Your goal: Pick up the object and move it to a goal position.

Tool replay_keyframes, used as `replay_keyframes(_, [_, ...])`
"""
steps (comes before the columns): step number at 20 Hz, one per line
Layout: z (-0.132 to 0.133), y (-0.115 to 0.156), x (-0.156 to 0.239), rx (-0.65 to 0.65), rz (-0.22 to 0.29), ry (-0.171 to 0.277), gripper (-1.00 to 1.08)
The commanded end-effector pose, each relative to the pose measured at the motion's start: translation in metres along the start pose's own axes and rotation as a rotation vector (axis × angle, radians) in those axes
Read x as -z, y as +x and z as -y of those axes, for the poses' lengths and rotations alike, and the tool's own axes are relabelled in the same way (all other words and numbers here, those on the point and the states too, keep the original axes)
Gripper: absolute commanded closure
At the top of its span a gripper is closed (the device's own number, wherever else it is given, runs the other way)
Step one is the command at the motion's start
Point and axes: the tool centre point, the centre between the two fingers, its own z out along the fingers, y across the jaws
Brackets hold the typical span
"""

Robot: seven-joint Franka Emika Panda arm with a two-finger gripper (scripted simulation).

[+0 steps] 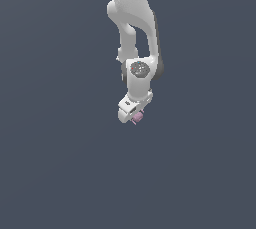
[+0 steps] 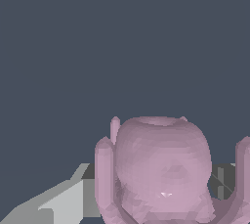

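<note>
One tiny pink object [image 1: 137, 117] is sitting pinched in your white gripper [image 1: 134, 115], which you're holding closed on it over the plain grey background.

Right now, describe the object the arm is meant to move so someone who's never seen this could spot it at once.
Follow the white arm down to its gripper at the lower tip. The object sits right there at the fingers, far smaller than the gripper. It is the only pink-purple thing in a grey and white scene: a lumpy round body with stubby prongs.
</note>
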Motion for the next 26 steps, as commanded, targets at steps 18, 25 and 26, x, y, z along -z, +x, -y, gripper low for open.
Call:
replay_keyframes(18, [-0.011,0.001,0.016,0.000,-0.001,-0.001,1.08])
replay_keyframes(25, [-0.037,0.002,0.056,0.000,-0.001,0.000,1.08])
replay_keyframes(26, [-0.042,0.003,0.064,0.001,-0.002,0.000,1.08])
